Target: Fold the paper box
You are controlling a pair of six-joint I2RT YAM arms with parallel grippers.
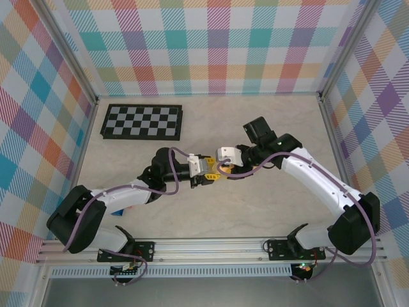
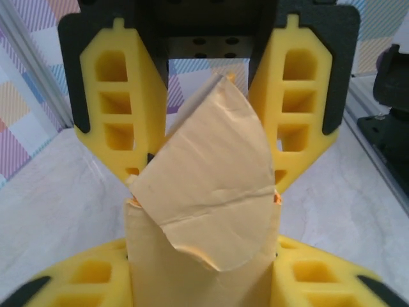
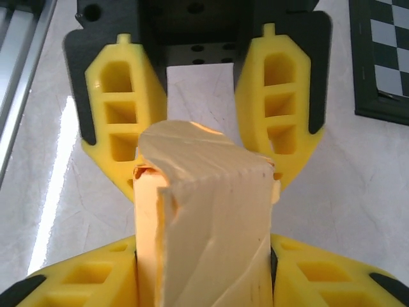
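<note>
Box [image 2: 198,281] looks formed into a sleeve, L gripper [image 2: 203,252] & R gripper [image 3: 203,246] both clamped on it; end flap [image 2: 211,166] sticks up, prob. not yet tucked.

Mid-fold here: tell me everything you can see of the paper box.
The paper box is thin yellow-orange card, matte and creased, partly folded into a narrow sleeve. A rounded flap at one end is bent over, creased across, its edge curled. It is held over the middle of the table, gripped at one end by the left gripper and at the other by the right gripper.
</note>
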